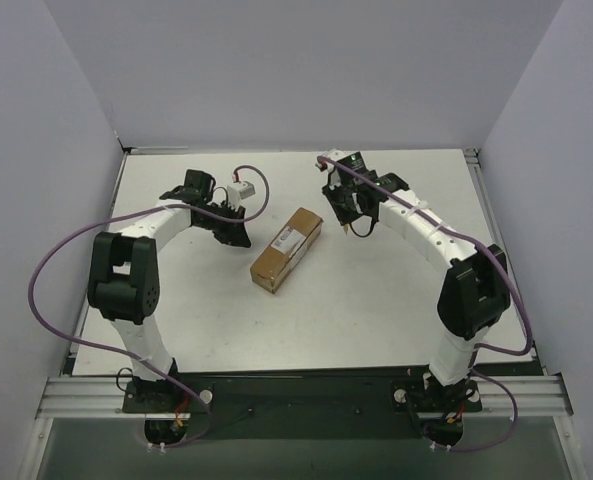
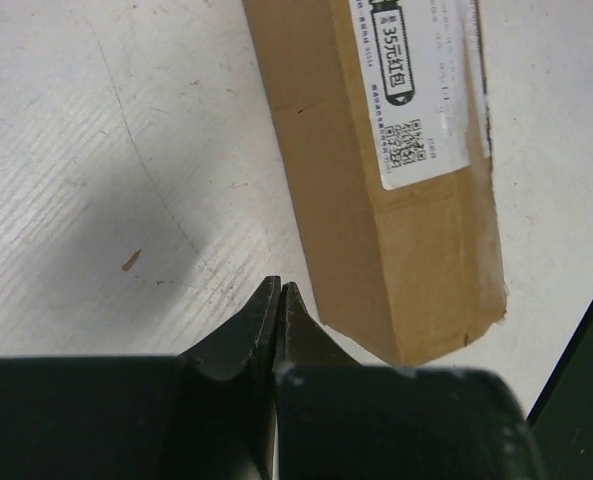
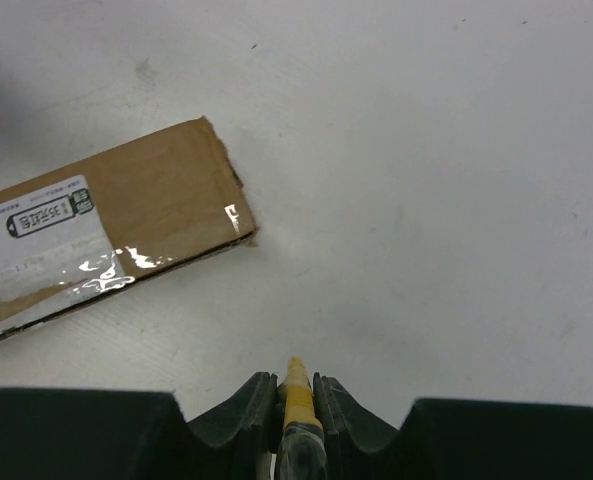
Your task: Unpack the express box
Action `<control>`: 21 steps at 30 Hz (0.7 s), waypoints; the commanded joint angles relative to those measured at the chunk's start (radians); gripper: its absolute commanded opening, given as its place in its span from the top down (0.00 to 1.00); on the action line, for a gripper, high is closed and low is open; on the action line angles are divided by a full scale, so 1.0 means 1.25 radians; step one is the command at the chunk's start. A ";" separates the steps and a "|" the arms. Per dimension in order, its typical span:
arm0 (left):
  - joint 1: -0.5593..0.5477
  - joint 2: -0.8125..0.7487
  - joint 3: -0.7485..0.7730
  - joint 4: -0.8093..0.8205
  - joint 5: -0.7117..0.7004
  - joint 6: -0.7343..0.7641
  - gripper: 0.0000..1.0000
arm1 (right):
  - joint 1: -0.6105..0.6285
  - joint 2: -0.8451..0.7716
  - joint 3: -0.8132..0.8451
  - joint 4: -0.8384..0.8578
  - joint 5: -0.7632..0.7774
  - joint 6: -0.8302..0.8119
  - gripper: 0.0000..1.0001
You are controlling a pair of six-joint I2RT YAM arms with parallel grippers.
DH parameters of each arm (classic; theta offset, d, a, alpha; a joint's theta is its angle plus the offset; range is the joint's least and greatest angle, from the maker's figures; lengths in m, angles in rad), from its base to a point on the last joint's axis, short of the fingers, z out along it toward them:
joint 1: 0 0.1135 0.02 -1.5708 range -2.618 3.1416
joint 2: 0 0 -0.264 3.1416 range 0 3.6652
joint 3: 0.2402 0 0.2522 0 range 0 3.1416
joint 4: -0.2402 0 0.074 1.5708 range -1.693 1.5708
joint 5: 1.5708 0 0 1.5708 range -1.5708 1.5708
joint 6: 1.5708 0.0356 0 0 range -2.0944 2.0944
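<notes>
The express box [image 1: 287, 248] is a long brown carton with a white label on top, lying diagonally mid-table. It also shows in the left wrist view [image 2: 396, 180] and the right wrist view [image 3: 106, 240]. My left gripper [image 1: 240, 237] is shut and empty, its tips [image 2: 279, 287] just left of the box's near end, not touching it. My right gripper [image 1: 349, 224] hovers off the box's far right end, shut [image 3: 294, 380] on a yellow utility knife [image 3: 298, 402] whose tip points past the fingers toward the table.
The white table [image 1: 396, 300] is enclosed by white walls on the left, back and right. Purple cables [image 1: 46, 260] loop from both arms. A dark strip [image 1: 296, 395] runs along the near edge.
</notes>
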 commanded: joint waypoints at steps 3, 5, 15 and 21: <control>-0.024 0.014 0.006 0.078 -0.025 -0.042 1.00 | 0.054 0.024 -0.023 0.003 -0.046 0.009 1.00; -0.030 0.002 -0.010 0.062 -0.011 -0.027 1.00 | 0.070 0.041 0.003 0.003 -0.046 0.010 1.00; -0.158 -0.074 -0.118 -0.036 -0.025 0.117 0.99 | 0.104 0.196 0.172 0.014 -0.011 -0.006 1.00; -0.257 -0.095 -0.124 -0.041 -0.011 0.131 0.99 | 0.106 0.281 0.313 0.026 -0.038 0.015 1.00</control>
